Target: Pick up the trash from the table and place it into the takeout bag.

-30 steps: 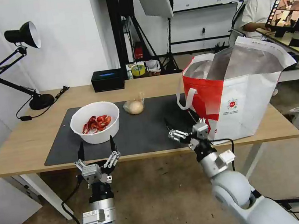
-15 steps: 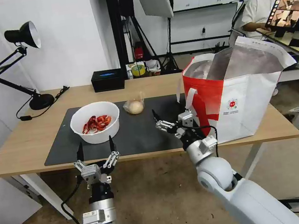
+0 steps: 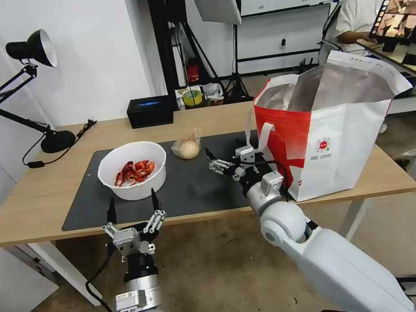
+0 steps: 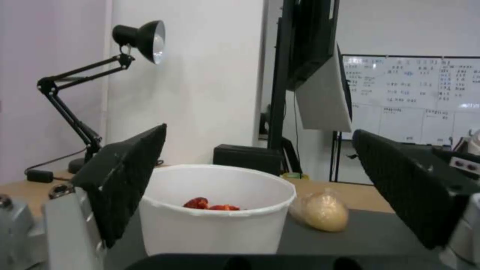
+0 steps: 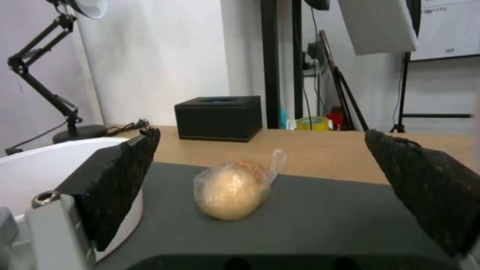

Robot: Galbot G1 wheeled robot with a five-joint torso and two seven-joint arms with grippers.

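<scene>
Here, one bowl (image 3: 132,170), one bun (image 3: 187,149), both grippers' fingers (image 3: 154,200) spread wide, empty.

The head camera looks forward and down across the bench (image 3: 38,195). Both wrist cameras sit above mat height, facing the far wall. All 3 views share the bagged bun (image 3: 187,149) (image 4: 322,210) (image 5: 232,190) and white bowl (image 3: 132,170) (image 4: 215,210) (image 5: 45,165).
</scene>
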